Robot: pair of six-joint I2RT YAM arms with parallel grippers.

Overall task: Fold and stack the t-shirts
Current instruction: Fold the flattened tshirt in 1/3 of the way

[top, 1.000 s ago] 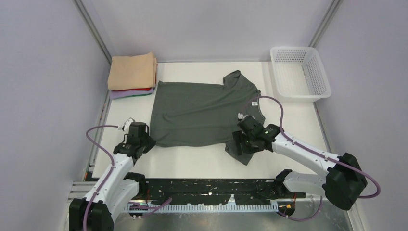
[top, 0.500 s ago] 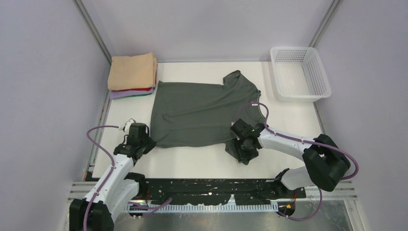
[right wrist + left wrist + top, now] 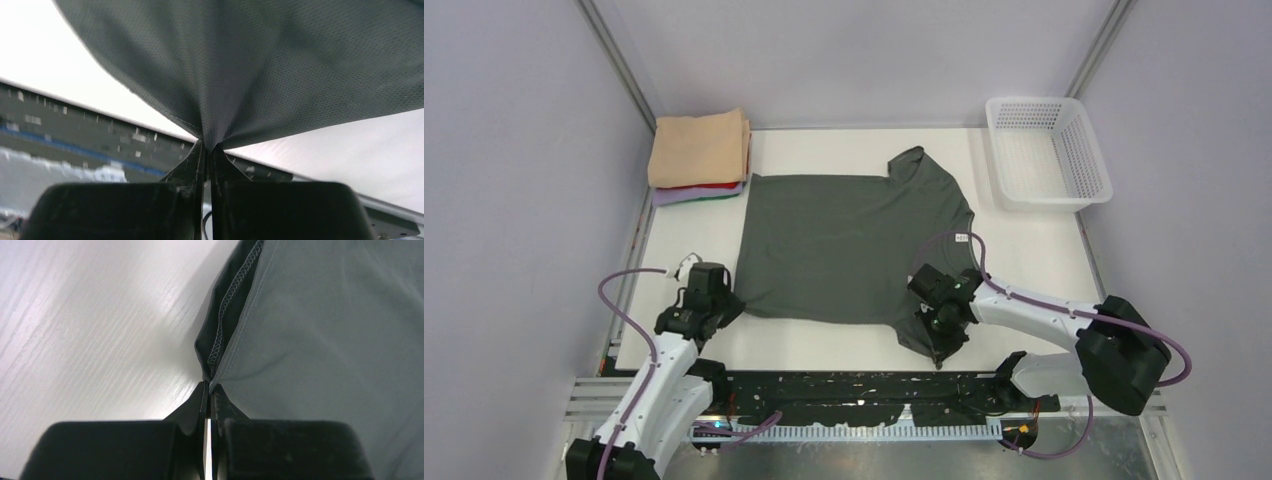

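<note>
A dark charcoal-grey t-shirt (image 3: 839, 245) lies spread flat in the middle of the white table, its hem toward the left and a small neck label (image 3: 960, 238) at the right. My left gripper (image 3: 720, 303) is shut on the shirt's near-left hem corner (image 3: 212, 367), with the stitched edge pinched between the fingers. My right gripper (image 3: 936, 338) is shut on the near sleeve (image 3: 207, 135), which rises as a tented fold from the fingertips. Peach-tan, red and pale lavender t-shirts (image 3: 699, 150) sit folded in a stack at the far left.
A white plastic mesh basket (image 3: 1047, 150) stands at the far right corner. The black base rail (image 3: 854, 395) runs along the near table edge, close under the right gripper. Grey walls enclose both sides and the back.
The right gripper closed on the near sleeve and drew it toward the near edge. The left gripper pulled its hem corner slightly nearer, and the shirt's near edge now lies smoother and straighter.
</note>
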